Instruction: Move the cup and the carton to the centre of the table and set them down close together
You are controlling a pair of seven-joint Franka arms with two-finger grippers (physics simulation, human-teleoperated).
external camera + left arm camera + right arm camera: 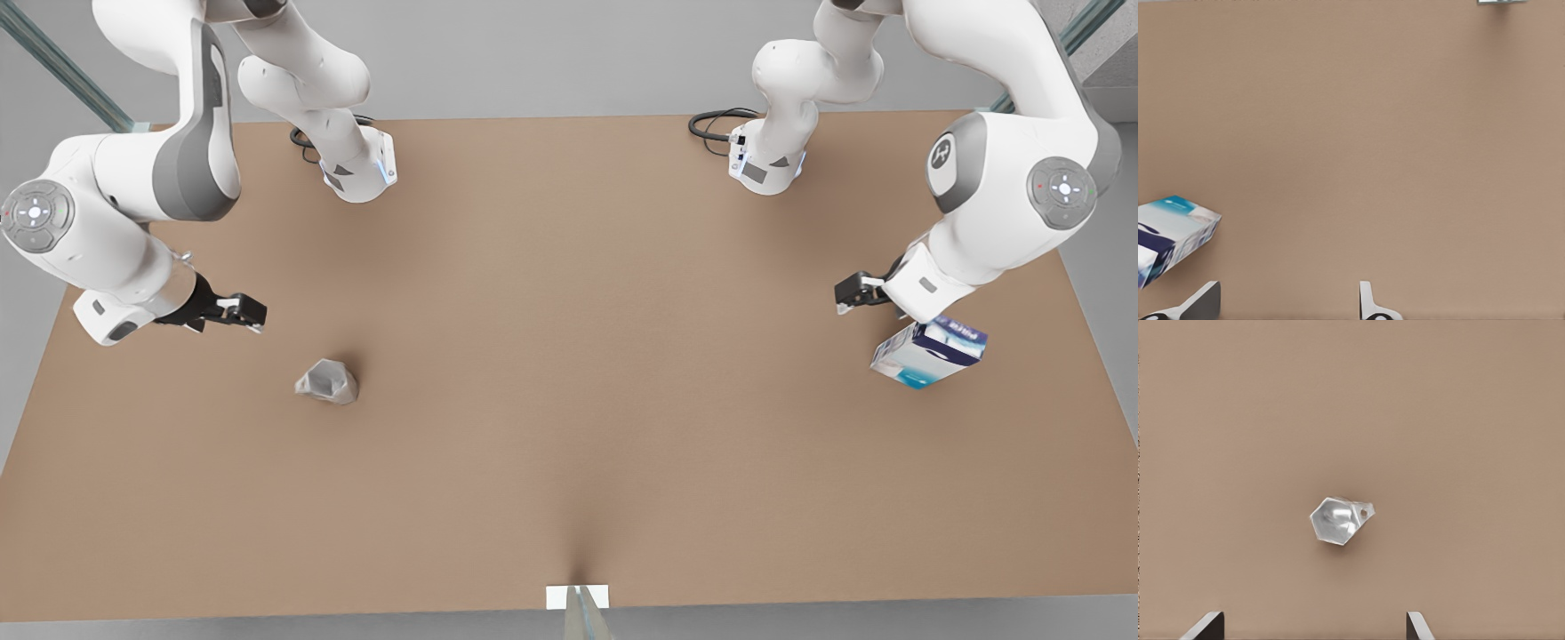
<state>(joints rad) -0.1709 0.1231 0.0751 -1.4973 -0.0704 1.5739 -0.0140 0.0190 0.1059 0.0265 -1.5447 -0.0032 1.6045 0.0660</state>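
A: In the front view, the cup (327, 382) is seen on the table (569, 356) near the right gripper (252, 313); the carton (927, 354) lies near the table's edge, beside the left gripper (845, 293).

B: Left wrist view: the left gripper's fingers (1202, 301) are parted, nothing held. The carton (1173, 233) could be nudged off.

A: Right wrist view: the right gripper's fingers (1418, 628) are spread; the cup (1338, 520) could be toppled. Open tabletop is left toward centre.

The carton (929, 353), lying on the bench (569, 373) near the arm at the front view's right, carries white lettering on its dark navy end, but the letters are too small to make out. Nothing else in the scene bears readable text, numbers or brand marks.
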